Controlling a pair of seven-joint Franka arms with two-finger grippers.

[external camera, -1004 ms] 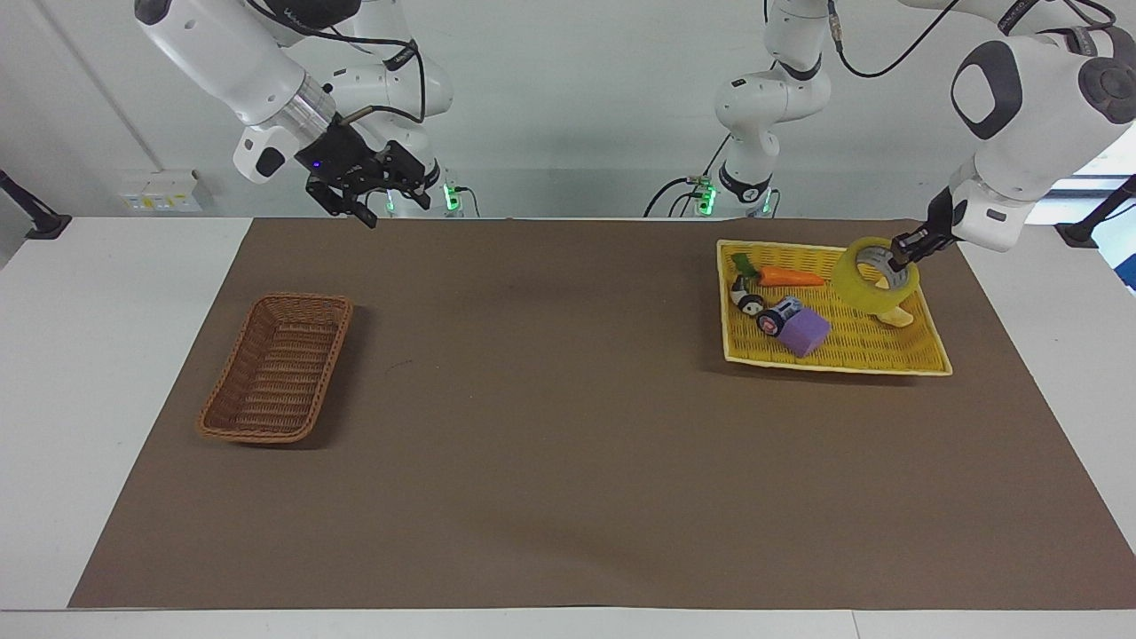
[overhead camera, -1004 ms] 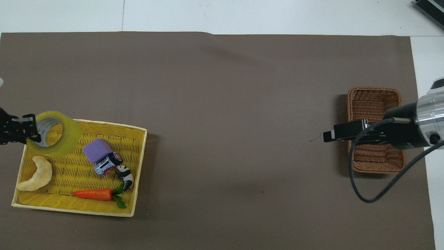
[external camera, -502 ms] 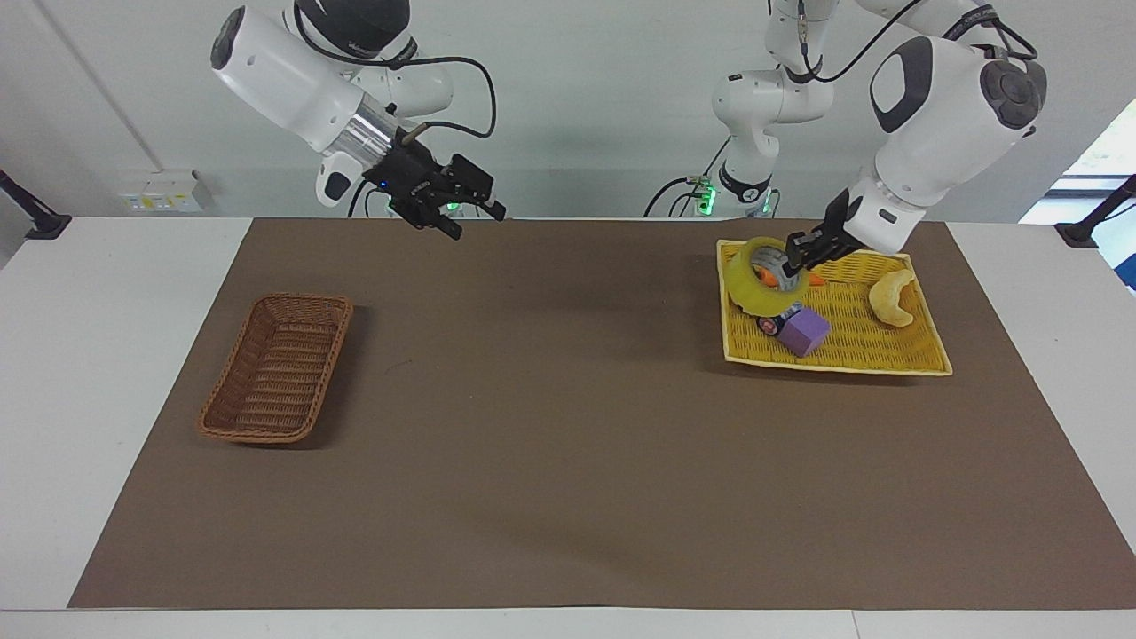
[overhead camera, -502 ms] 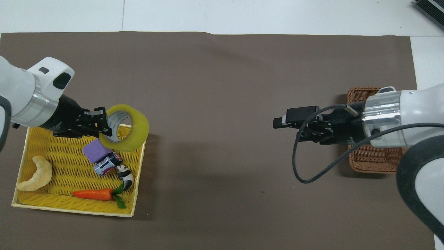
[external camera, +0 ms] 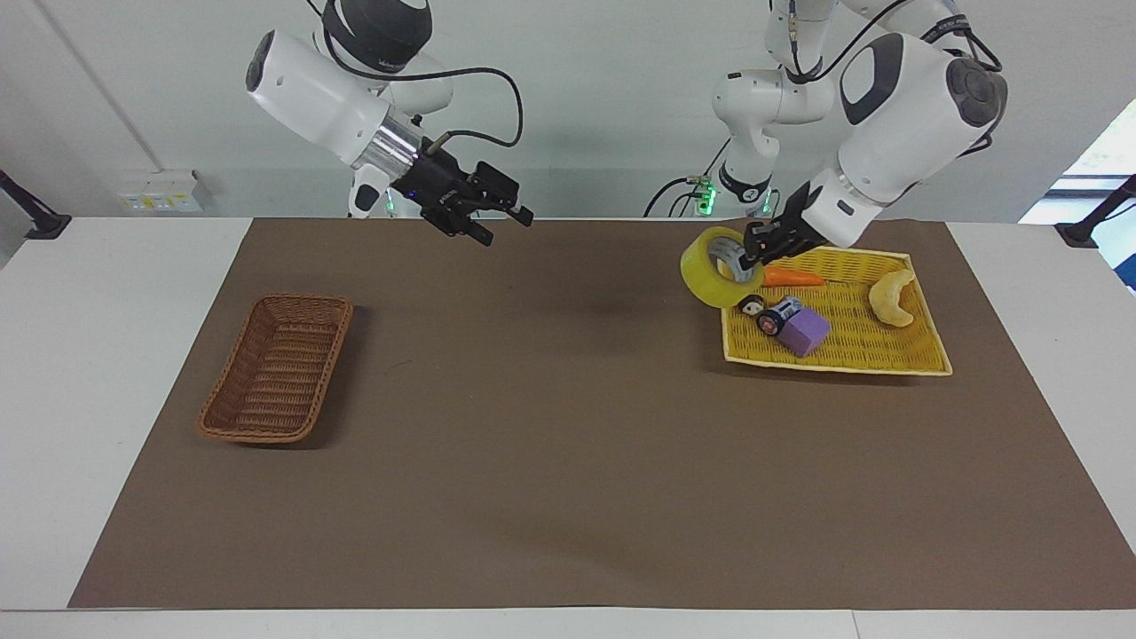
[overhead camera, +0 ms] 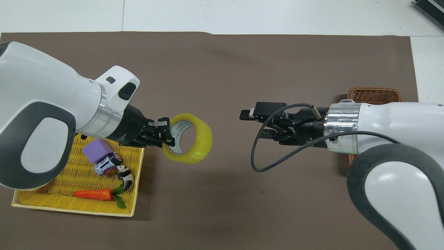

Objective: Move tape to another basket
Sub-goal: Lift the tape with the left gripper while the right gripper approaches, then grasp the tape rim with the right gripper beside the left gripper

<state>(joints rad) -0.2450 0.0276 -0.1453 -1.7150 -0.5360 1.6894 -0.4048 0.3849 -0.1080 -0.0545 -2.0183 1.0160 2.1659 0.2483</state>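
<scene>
Facing view tells you where this stands: the left gripper (external camera: 751, 255) is clamped on the wall of the tape (external camera: 715, 267), one finger inside the core, and the roll hangs in the air past the edge of the yellow tray (external camera: 923, 342) that faces the middle of the table. So you're mid-carry, lifted out but nowhere near the drop.

The basket (external camera: 277, 368) sits well apart, down at the right arm's end of the brown mat (external camera: 568, 497). The right gripper (external camera: 501, 222) is up over the middle of the mat, fingers spread wide, pointed at the tape. Looks to me like a handover is coming: you'd need to line those open fingers up with the roll's rim, close, and only then let the left one release.

Hard-to-see stuff: from overhead, the right arm covers most of the basket, only its rim pokes out. The left arm hides a chunk of the tray there too, so the crescent toy (external camera: 891, 298) only shows in the facing view.
</scene>
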